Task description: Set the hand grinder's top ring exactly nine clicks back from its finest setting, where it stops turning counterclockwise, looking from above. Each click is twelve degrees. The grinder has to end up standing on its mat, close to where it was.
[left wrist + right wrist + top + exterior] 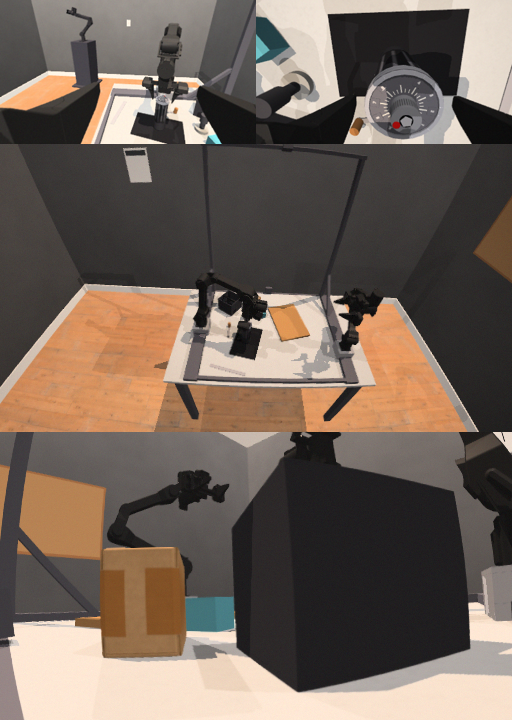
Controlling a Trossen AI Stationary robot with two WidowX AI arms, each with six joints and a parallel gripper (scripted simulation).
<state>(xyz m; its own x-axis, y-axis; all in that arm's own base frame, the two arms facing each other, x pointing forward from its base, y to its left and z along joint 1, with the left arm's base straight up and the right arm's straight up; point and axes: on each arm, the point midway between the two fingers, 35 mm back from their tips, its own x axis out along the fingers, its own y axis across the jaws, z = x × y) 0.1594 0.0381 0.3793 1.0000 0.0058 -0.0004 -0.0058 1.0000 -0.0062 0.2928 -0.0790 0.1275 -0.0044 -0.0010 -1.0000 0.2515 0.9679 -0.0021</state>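
The hand grinder stands upright on its black mat. In the right wrist view its grey top ring shows a numbered scale around a ribbed hub. A red dot sits by the hex shaft, at the lower left of the dial near a partly shaded number. My right gripper is open, its fingers apart on either side of the ring, touching nothing that I can see. My left gripper is open and empty, raised at the far side of the table.
A crank with a wooden knob lies beside the grinder. A dark-handled tool and a teal box are near. A black box, cardboard box, tan board and pale strip also show.
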